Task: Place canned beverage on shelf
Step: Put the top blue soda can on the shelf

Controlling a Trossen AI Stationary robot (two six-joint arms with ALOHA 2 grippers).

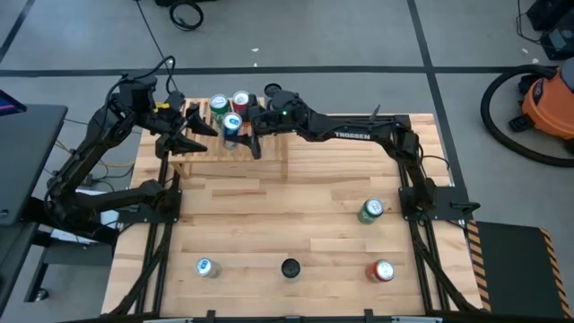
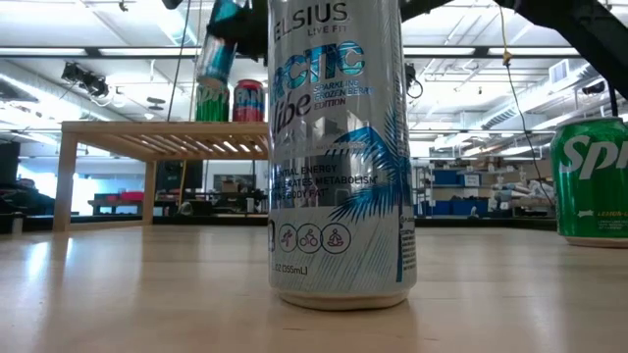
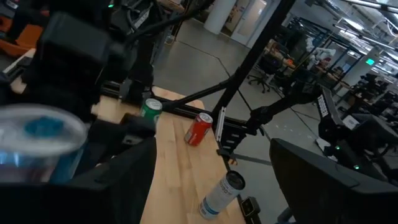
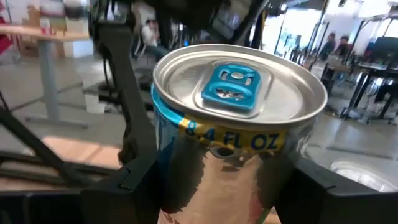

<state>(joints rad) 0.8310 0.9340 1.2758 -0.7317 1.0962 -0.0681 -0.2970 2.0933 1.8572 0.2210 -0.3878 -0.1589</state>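
The blue-topped can (image 1: pixel 232 128) hangs above the shelf (image 1: pixel 235 157) at the far left of the table (image 1: pixel 296 202), clamped between the fingers of the right gripper (image 1: pixel 239 135); the right wrist view shows its silver lid with a blue tab and a dark finger pressed against each side, its lower body cut off. In the low view it (image 2: pixel 218 47) shows tilted, above the shelf's top and to the left of a tall silver can (image 2: pixel 339 152) close to the camera. 2 cans already stand on the shelf's far edge, a green one (image 1: pixel 219 108) and a red one (image 1: pixel 240 100). The left gripper (image 1: pixel 199 126) sits just left of the held can, its jaws parted and holding nothing; whether a fingertip touches the can is hard to tell. Nearer on the table stand a green can (image 1: pixel 370 211) at right, a red can (image 1: pixel 382 271), a black-topped can (image 1: pixel 290 268) and a blue-and-white can (image 1: pixel 205 266).
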